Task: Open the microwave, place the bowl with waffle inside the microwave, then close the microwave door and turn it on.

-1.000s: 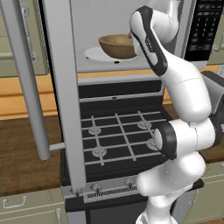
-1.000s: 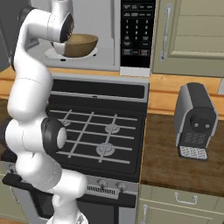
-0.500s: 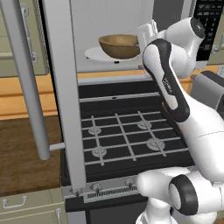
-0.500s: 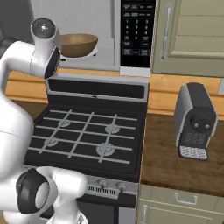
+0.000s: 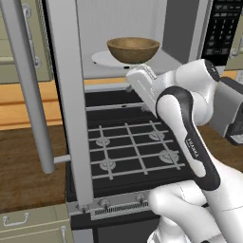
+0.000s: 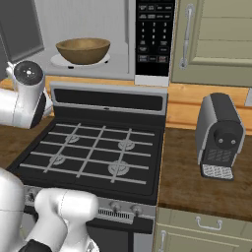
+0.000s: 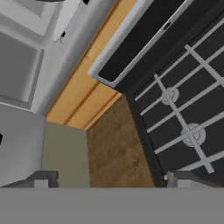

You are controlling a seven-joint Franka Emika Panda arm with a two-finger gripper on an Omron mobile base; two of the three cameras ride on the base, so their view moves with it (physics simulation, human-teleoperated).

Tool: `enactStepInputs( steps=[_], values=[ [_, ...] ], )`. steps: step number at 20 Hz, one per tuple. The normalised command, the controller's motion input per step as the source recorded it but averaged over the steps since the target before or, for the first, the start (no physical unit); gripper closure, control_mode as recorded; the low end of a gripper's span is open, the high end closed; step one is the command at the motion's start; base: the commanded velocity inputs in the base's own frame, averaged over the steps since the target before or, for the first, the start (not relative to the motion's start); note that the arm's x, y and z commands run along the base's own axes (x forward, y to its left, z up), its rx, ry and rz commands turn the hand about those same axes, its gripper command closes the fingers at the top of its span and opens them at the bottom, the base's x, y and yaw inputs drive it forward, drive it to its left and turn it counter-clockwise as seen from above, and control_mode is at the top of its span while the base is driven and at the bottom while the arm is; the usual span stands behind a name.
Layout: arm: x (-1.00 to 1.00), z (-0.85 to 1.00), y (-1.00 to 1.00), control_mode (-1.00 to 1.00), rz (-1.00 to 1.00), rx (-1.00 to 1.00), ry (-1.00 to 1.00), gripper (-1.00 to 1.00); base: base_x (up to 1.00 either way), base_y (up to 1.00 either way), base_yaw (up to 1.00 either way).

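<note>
Left base view: the microwave stands open, its door swung wide toward the camera with the long bar handle at the near edge. The bowl sits on the white turntable inside; the waffle cannot be made out over the rim. The arm is bent low in front of the stove, well apart from the bowl. A small line of lettering runs along the dark forearm band, too small to read. Right base view: bowl on the turntable in the pale interior, keypad panel just to its right; the key markings are too fine to read. A grey coffee machine stands on the wooden counter right of the stove; no brand is legible. Hand view: the gripper has its jaws wide apart with nothing between them, looking down on the stove's corner and the counter beside it. Judgement: placing looks done, and closing the door is the step in hand. The next move calls for getting the gripper to the outer face of the door and pushing it shut, then reaching the keypad.
</note>
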Motion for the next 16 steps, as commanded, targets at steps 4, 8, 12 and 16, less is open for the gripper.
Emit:
enactStepInputs(
  steps=[4, 8, 12, 16],
  values=[
    [-0.34, -0.21, 0.0, -1.0, 0.8, -0.6, -0.24, -1.0, 0.0, 0.0, 0.0],
    [-0.15, -0.47, 0.01, -1.0, 0.76, -0.73, -0.24, -1.0, 0.0, 0.0, 0.0],
    [-0.12, -0.66, 0.01, -1.0, 0.74, -0.72, -0.41, -1.0, 0.0, 0.0, 0.0],
    [-0.27, -0.65, -0.03, -1.0, 0.66, -0.6, -0.55, -1.0, 0.0, 0.0, 0.0]
  ],
)
